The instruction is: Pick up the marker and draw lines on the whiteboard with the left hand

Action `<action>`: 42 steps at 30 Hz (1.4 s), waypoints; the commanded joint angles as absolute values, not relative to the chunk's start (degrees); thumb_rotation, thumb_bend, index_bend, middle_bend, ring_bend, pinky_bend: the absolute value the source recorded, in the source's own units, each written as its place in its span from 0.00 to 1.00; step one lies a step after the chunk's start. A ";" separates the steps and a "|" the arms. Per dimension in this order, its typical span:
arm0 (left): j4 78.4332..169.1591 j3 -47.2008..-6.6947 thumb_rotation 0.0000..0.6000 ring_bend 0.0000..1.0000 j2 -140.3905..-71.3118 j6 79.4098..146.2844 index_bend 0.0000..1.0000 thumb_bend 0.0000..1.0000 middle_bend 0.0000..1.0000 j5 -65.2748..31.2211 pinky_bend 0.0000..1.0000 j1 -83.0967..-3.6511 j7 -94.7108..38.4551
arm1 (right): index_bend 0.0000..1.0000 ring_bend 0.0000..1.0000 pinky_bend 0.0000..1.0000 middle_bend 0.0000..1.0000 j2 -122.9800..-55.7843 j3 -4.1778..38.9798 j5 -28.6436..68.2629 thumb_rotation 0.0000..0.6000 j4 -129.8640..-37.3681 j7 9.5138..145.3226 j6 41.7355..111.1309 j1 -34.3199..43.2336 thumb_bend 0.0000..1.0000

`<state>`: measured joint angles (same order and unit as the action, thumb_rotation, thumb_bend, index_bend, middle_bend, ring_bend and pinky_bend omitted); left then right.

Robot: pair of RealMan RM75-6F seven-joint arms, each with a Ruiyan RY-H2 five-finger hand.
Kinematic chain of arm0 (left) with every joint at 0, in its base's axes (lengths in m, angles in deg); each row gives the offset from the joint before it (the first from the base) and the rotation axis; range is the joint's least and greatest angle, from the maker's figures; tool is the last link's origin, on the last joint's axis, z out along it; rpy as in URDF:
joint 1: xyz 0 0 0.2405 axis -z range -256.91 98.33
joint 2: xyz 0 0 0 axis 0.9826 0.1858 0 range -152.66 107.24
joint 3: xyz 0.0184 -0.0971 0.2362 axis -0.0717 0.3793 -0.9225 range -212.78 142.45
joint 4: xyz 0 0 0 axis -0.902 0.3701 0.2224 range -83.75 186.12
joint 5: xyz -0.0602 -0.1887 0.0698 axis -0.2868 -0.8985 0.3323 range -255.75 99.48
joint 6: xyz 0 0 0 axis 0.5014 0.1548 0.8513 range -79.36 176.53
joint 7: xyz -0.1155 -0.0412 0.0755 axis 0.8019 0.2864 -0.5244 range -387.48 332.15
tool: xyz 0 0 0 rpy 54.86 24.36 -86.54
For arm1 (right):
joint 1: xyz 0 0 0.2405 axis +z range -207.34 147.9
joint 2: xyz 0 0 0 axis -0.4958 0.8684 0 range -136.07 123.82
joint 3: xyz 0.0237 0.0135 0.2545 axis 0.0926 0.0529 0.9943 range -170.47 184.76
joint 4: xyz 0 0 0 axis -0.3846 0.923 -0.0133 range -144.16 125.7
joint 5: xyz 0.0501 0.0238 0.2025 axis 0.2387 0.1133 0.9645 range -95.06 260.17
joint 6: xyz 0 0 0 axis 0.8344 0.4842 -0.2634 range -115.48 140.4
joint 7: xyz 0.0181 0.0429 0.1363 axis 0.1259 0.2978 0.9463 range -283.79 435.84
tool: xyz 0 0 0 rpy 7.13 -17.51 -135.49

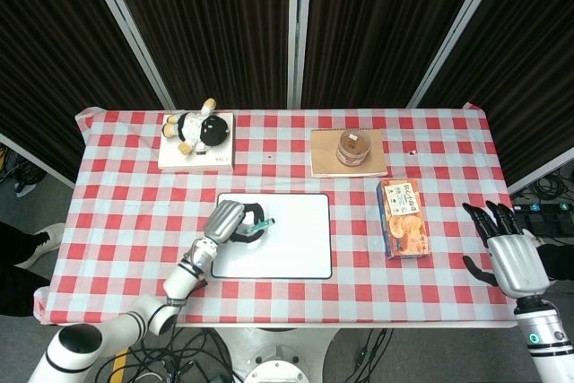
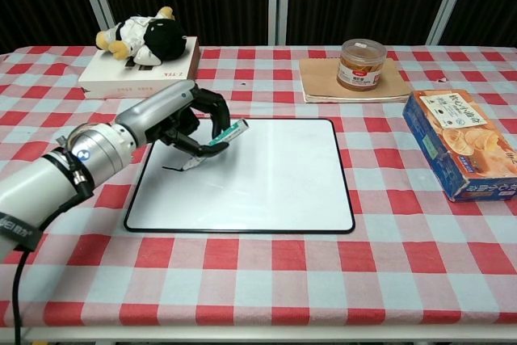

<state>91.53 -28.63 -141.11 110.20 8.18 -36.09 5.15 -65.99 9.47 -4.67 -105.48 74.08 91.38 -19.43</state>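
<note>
The whiteboard (image 1: 287,244) (image 2: 266,179) lies flat mid-table, white with a dark rim. My left hand (image 1: 230,221) (image 2: 184,117) is over its left part and holds the teal-and-white marker (image 1: 257,224) (image 2: 216,142). The marker slants with its tip down on the board. A short dark line (image 2: 173,169) shows on the board to the left of the tip. My right hand (image 1: 508,256) hangs off the table's right edge, fingers spread, nothing in it; the chest view does not show it.
A plush toy (image 1: 197,128) (image 2: 145,36) lies on a white box at back left. A jar (image 1: 353,146) (image 2: 361,63) stands on a brown pad at the back. A snack box (image 1: 403,218) (image 2: 460,143) lies right of the board.
</note>
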 commanded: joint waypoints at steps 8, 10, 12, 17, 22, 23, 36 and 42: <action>94.64 -27.91 1.00 0.93 -140.63 112.31 0.62 0.39 0.62 9.70 1.00 -33.82 3.62 | 0.03 0.00 0.00 0.15 -65.56 9.40 -4.74 1.00 -105.10 75.13 91.97 -20.01 0.19; 97.25 -28.20 1.00 0.93 -138.73 112.72 0.62 0.39 0.62 9.64 1.00 -34.51 2.76 | 0.03 0.00 0.00 0.15 -65.77 9.41 -4.85 1.00 -104.78 75.49 91.69 -19.84 0.19; 99.42 -28.55 1.00 0.93 -137.10 112.49 0.62 0.39 0.62 9.27 1.00 -35.24 1.82 | 0.03 0.00 0.00 0.15 -66.00 9.41 -5.06 1.00 -104.53 75.81 91.42 -19.63 0.19; 102.82 -29.40 1.00 0.93 -134.41 111.43 0.62 0.39 0.62 7.55 1.00 -37.47 -0.49 | 0.03 0.00 0.00 0.15 -66.48 9.37 -5.85 1.00 -104.09 76.30 91.17 -19.22 0.20; 103.42 -30.17 1.00 0.93 -133.63 111.03 0.62 0.39 0.62 6.85 1.00 -38.94 -1.13 | 0.03 0.00 0.00 0.15 -66.50 9.33 -6.01 1.00 -104.27 76.09 91.22 -19.22 0.20; 103.35 -30.33 1.00 0.93 -133.60 111.04 0.62 0.39 0.62 6.87 1.00 -39.13 -1.13 | 0.03 0.00 0.00 0.15 -66.49 9.32 -5.99 1.00 -104.32 76.03 91.22 -19.24 0.20; 100.50 -30.09 1.00 0.93 -135.81 110.69 0.62 0.39 0.62 7.43 1.00 -38.78 0.22 | 0.03 0.00 0.00 0.15 -66.24 9.33 -5.57 1.00 -105.14 74.98 91.29 -19.46 0.19; 98.97 -29.22 1.00 0.93 -138.17 109.25 0.62 0.39 0.62 7.42 1.00 -37.07 0.54 | 0.03 0.00 0.00 0.15 -65.79 9.20 -5.34 1.00 -105.16 75.00 91.76 -20.00 0.20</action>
<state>99.18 -29.42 -137.90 109.49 7.42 -37.34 0.47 -65.80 9.21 -5.35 -105.17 74.99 91.75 -19.98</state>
